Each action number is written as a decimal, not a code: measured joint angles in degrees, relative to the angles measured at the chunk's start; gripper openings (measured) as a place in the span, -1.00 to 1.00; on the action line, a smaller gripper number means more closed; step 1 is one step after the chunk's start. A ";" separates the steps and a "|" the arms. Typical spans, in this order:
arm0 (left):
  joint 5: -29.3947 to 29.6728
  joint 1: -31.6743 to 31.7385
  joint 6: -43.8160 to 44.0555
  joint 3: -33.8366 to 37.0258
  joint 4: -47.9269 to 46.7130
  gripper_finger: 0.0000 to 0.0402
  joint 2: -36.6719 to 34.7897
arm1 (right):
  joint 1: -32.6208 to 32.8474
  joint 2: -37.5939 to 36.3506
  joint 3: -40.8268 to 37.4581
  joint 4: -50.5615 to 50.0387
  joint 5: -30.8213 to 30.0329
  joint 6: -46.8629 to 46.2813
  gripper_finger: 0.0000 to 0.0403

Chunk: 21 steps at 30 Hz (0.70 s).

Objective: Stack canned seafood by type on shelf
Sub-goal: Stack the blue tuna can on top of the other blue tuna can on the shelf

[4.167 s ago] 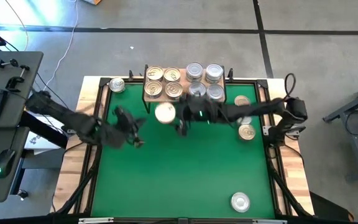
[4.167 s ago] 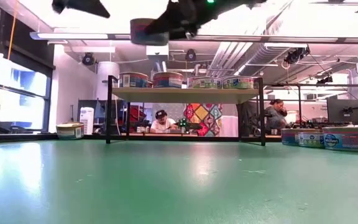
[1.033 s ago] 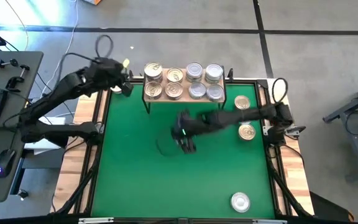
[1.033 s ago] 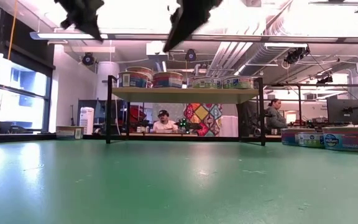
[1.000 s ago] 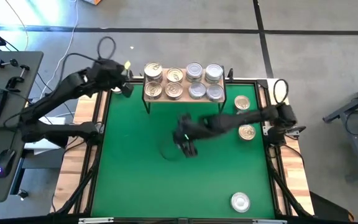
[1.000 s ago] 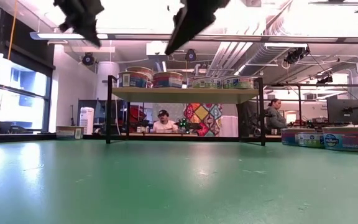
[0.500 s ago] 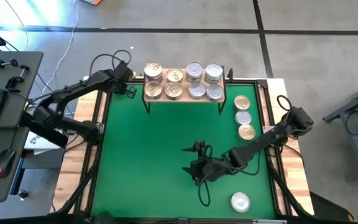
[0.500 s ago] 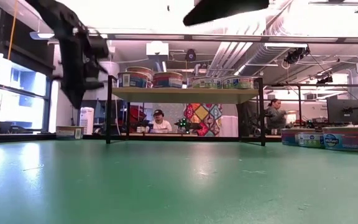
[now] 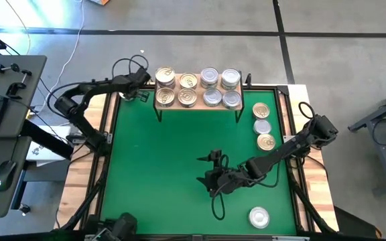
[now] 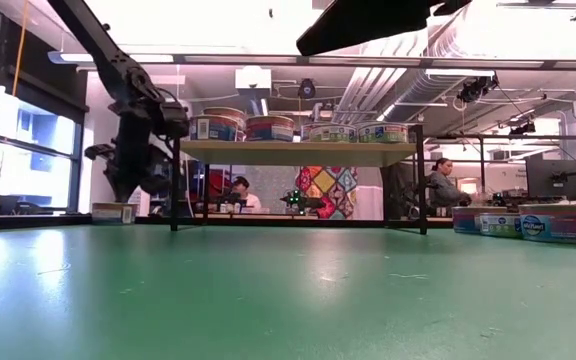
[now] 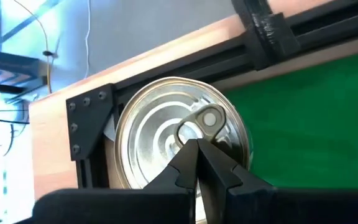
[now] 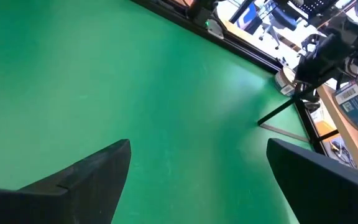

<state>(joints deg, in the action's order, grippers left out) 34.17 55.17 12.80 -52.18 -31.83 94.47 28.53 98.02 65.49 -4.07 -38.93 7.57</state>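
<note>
Left tool (image 11: pixel 199 149) closed above a corner tin; right tool (image 9: pixel 214 181) wide open over the green desk (image 9: pixel 159 167).

The left tool is at the far left corner of the desk, just beside the shelf (image 9: pixel 200 106), and its two fingers are pressed together with nothing between them. In the left wrist view the closed tips are over a silver tin (image 11: pixel 179 134) with a pull ring, which stands in the corner of the black frame. The right tool is over the near middle of the desk with its fingers far apart and it holds nothing. On the shelf stand gold-lid tins (image 9: pixel 176 88) on the left side and silver-lid tins (image 9: pixel 221 87) on the right side. Three more tins (image 9: pixel 263 126) are in a row at the right edge of the desk, and a single silver tin (image 9: pixel 259 216) lies near the front right corner.
</note>
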 joint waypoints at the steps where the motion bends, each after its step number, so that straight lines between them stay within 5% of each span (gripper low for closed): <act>1: 0.02 -0.30 0.06 -0.20 -0.19 -1.00 0.32 | 0.01 0.00 0.00 0.00 0.00 -0.03 0.83; 12: -6.62 -3.39 4.46 -0.53 -17.68 -1.00 -0.01 | 0.01 0.02 0.00 -0.36 0.04 -0.06 0.83; 21: -8.63 -13.38 11.38 -0.10 -31.74 -1.00 0.29 | 0.03 0.02 0.00 -0.40 0.08 -1.26 0.83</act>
<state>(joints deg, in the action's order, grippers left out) 25.54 41.79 24.17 -52.28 -63.57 94.76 28.56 98.04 65.49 -4.47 -38.85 6.31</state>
